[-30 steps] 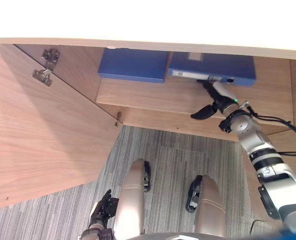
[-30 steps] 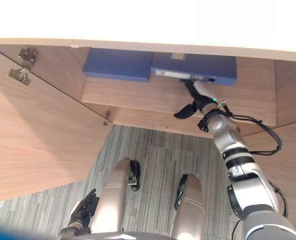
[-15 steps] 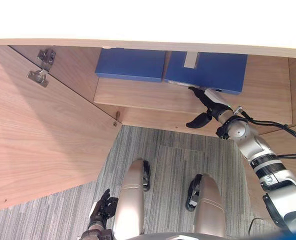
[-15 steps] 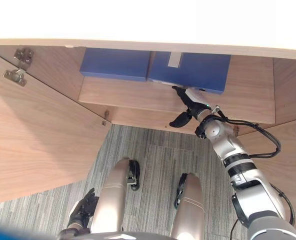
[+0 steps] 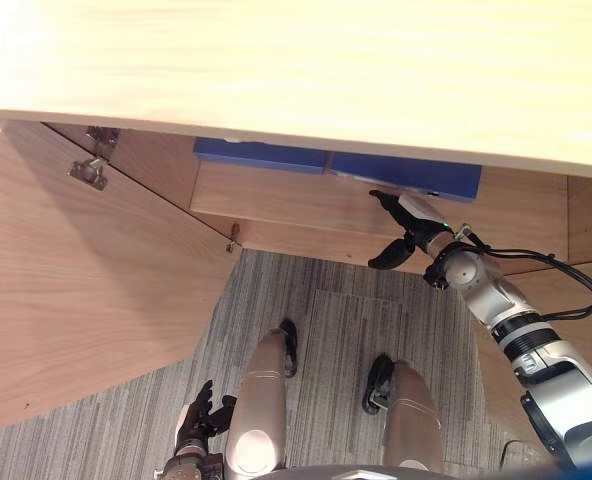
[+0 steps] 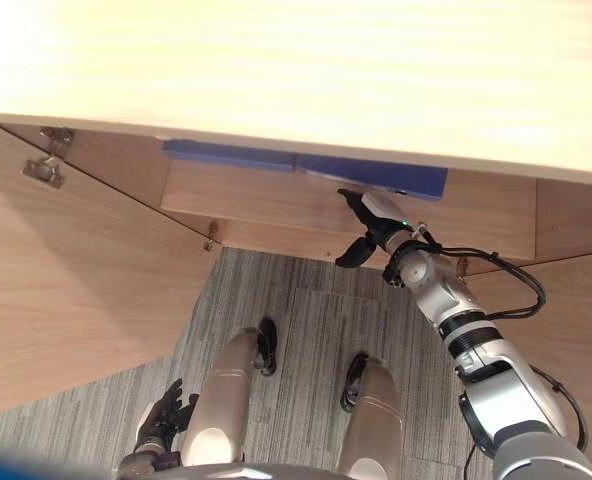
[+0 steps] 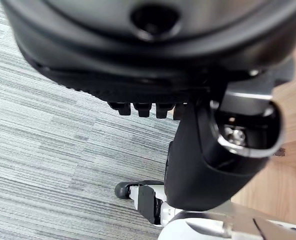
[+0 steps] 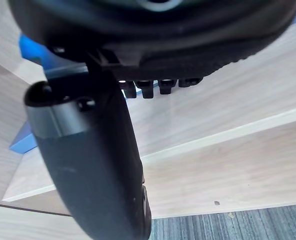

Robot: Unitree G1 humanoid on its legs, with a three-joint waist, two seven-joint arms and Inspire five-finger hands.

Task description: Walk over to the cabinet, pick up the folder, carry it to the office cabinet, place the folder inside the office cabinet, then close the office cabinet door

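Note:
Two blue folders lie side by side on the cabinet shelf [image 5: 276, 200], mostly hidden under the light wooden cabinet top [image 5: 296, 70]. The left folder [image 5: 261, 155] shows as a thin strip; the right folder [image 5: 416, 180] sticks out a little more. My right hand [image 5: 408, 222] hovers over the shelf just in front of the right folder, fingers straight, thumb spread downward, holding nothing. In the right wrist view a blue folder corner [image 8: 30, 50] shows past the fingers. My left hand [image 5: 196, 428] hangs low beside my leg, fingers relaxed.
The left cabinet door [image 5: 76, 300] stands wide open, its metal hinges [image 5: 88, 170] visible at the top. A wooden panel [image 5: 586, 280] flanks the opening on the right. Grey striped carpet [image 5: 326, 320] covers the floor in front of the cabinet.
The camera has shifted, so the cabinet top now covers most of the folders. My right hand has left the right folder's edge and drawn back slightly toward the shelf's front.

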